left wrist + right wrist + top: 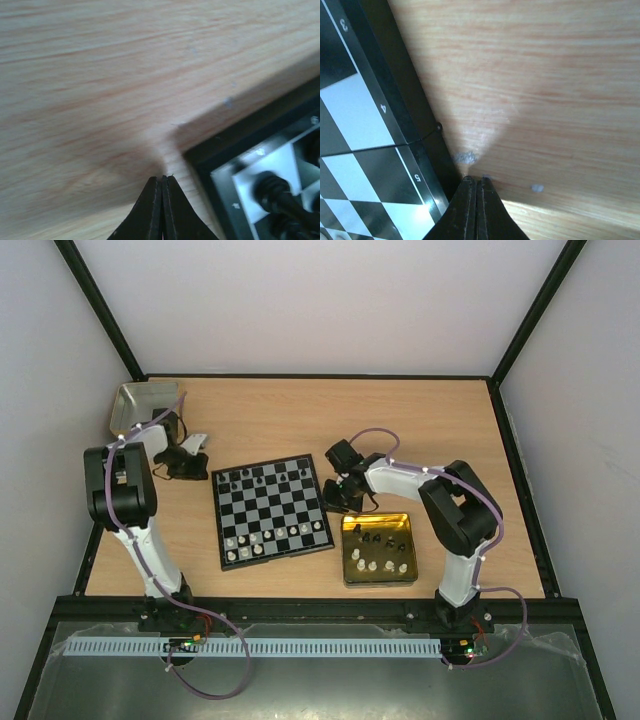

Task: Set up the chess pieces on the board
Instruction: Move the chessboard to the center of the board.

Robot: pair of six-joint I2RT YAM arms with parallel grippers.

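On the desk: board (272, 512) partly set; my left gripper (162, 180) and right gripper (476, 180) pinched closed, empty.
Several chess pieces (373, 564) wait in tray (380, 584); end rows incomplete.

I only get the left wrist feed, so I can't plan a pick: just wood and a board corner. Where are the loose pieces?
Observer: Loose chess pieces lie in the gold tray, right of the chessboard.
Operator: Is the right gripper on them?
Observer: No. The right gripper is shut, tips by the chessboard's right edge.
Operator: Any pieces placed?
Observer: Yes, black pieces along the far rows, white pieces along the near rows.
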